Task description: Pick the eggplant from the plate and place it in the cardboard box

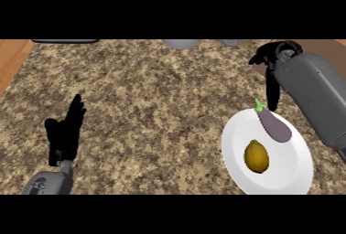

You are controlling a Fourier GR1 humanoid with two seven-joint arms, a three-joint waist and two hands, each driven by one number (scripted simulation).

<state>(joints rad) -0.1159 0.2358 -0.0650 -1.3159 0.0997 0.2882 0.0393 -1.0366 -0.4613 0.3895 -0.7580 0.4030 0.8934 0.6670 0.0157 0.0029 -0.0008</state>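
Observation:
A purple eggplant (274, 124) with a green stem lies on the upper part of a white plate (292, 170) at the right of the counter. My right hand (273, 89) comes in over the grey forearm at the upper right. Its straight fingers point down and end just beyond the eggplant's stem, holding nothing. At the left my left hand (65, 130) rests open, fingers up, well away from the plate. No cardboard box shows in this view.
A yellow lemon (256, 156) lies on the plate just below the eggplant. Two grey objects (180, 43) (231, 42) and a dark flat thing (64, 41) sit at the counter's far edge. A wooden strip (10, 59) borders the speckled counter on the left.

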